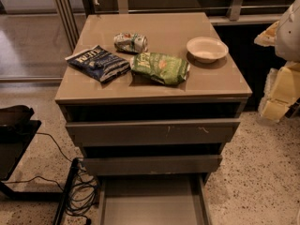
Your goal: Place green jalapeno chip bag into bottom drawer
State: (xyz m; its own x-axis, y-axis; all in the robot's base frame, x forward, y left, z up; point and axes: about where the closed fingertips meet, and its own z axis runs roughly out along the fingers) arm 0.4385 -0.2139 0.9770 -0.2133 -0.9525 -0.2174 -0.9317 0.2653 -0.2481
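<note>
Step in hand: approach, nothing grasped yet. The green jalapeno chip bag (160, 68) lies flat mid-counter (220, 81), toward the front edge. The dark blue chip bag (97, 63) is on its left, the crushed can (131, 42) just behind it, and the white bowl (206, 48) toward the right edge.

The end effector (280, 90) hangs off the right edge, well apart from the bag, with no load visible. It is fully open.

The bottom drawer (152, 205) is already pulled out.

Next, probably: reach in over the right edge, take the bag from above, carry it past the front edge and lower it into the drawer.

Count: 1 green bag, 1 blue bag, 1 can, 1 bowl, 3 drawers.
</note>
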